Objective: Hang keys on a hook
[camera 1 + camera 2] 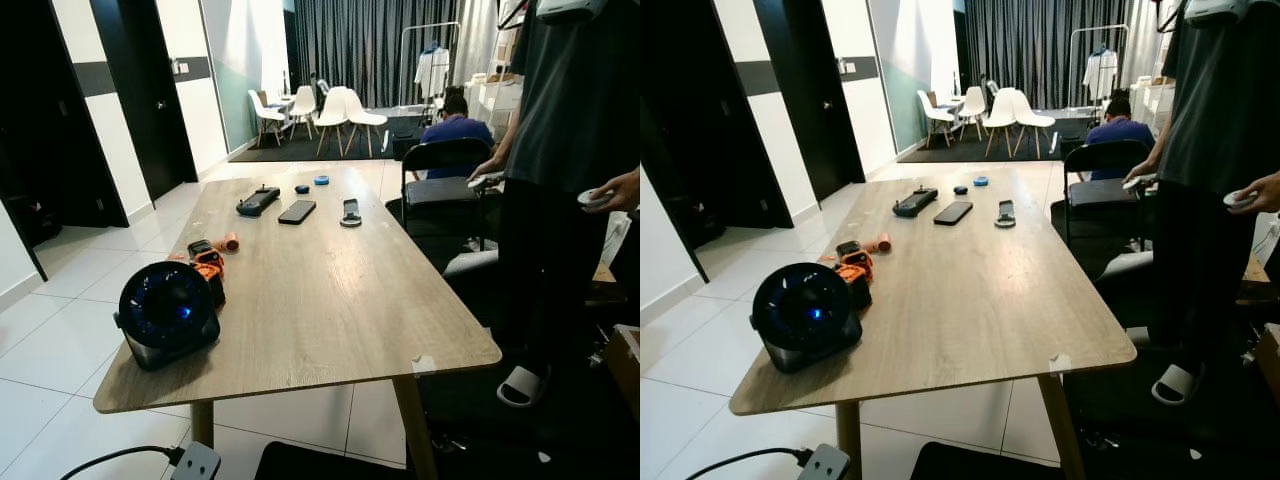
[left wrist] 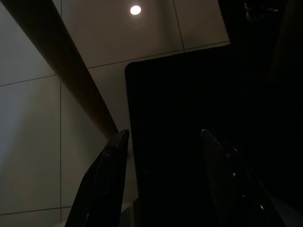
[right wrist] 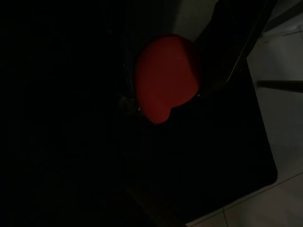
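Presently, the wooden table (image 1: pixel 330 300) is standing on white floor tiles (image 1: pixel 60 330), running lengthwise away from the camera, with its near edge and near right corner in plain view. A round black fan (image 1: pixel 165 312) is sitting just inside the table's near left edge, glowing blue at its centre. Just beyond the fan, an orange and black device (image 1: pixel 207 262) is lying close to the same left edge. At the table's far end, a black controller (image 1: pixel 258 200), a dark phone (image 1: pixel 297 211) and a black remote (image 1: pixel 350 212) are lying in a row, with a small blue ring (image 1: pixel 321 180) near the far edge. The table's middle and right side are showing bare wood. No keys or hook can be made out.

A person in dark clothes (image 1: pixel 570 180) is standing just beside the table's right edge, narrowing that side; a black chair (image 1: pixel 445 175) is standing off the far right corner. To the table's left, the tiled floor is lying open up to the dark doors (image 1: pixel 140 90).

The left hand (image 2: pixel 163 184), in the left wrist view, is hanging over a table leg (image 2: pixel 71 71) and a black mat (image 2: pixel 189 118), fingers spread apart and holding nothing. The right wrist view is very dark, showing a red rounded object (image 3: pixel 165 75); I cannot tell the right hand's state.
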`<state>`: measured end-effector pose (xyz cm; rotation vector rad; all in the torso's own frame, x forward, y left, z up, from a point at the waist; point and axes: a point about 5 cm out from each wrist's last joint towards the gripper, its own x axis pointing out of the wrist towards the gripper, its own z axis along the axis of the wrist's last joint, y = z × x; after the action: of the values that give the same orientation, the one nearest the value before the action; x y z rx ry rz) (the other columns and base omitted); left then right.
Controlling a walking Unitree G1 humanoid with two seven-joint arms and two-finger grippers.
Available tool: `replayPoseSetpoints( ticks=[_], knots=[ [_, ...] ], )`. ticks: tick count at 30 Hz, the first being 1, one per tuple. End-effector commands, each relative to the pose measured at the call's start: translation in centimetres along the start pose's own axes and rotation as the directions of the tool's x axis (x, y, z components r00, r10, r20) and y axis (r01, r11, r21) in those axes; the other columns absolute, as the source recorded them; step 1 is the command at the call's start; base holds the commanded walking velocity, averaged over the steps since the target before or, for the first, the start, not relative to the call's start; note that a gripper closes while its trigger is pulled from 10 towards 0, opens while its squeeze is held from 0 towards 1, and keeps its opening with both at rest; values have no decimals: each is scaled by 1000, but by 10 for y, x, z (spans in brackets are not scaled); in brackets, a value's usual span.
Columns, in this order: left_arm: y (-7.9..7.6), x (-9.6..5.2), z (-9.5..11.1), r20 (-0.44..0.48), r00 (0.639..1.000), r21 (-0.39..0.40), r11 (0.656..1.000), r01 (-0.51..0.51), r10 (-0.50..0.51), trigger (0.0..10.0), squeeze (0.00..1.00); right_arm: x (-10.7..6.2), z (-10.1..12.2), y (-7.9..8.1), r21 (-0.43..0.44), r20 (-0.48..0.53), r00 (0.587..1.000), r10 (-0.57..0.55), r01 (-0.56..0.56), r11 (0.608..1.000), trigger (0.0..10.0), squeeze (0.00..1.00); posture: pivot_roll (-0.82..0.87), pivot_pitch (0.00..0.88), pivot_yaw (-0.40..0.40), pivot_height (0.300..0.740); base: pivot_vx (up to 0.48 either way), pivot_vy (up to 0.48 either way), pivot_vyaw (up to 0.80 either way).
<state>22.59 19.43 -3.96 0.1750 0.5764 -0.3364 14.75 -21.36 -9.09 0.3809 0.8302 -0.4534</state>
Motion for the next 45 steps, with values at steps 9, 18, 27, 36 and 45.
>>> replayPoseSetpoints(
  ticks=[9, 18, 27, 36, 45],
  knots=[
    [10, -8, -7, -22, 1000, 24, 1000, -1, 2, 10000, 0, 0, -4, 9, -11, -8, 999, 32, -32, 999, 10000, 0, 79, 38, 93, 740, 0, 0, 0],
    [17, -11, -7, -24, 1000, 30, 999, -14, 15, 10000, 0, -1, -7, 12, -21, -17, 999, 46, -46, 999, 10000, 0, 89, 41, 98, 740, 0, 0, 0],
    [17, -9, -5, -13, 1000, 21, 1000, -19, 19, 10000, 0, 0, -7, 17, -147, -29, 995, 91, -95, 985, 10000, 0, 96, 29, 89, 740, 0, 0, 0],
    [15, -9, -8, -12, 999, 5, 999, -48, 48, 10000, 0, 1, -2, 25, -291, -39, 988, 152, -157, 944, 10000, 0, 85, 22, 44, 740, 0, 0, 0],
    [-1, -8, -14, -3, 997, -63, 995, -73, 72, 10000, 0, 6, 17, 21, -378, -30, 984, 178, -176, 909, 10000, 0, 78, 17, -30, 740, 0, 0, 0]
  ],
)
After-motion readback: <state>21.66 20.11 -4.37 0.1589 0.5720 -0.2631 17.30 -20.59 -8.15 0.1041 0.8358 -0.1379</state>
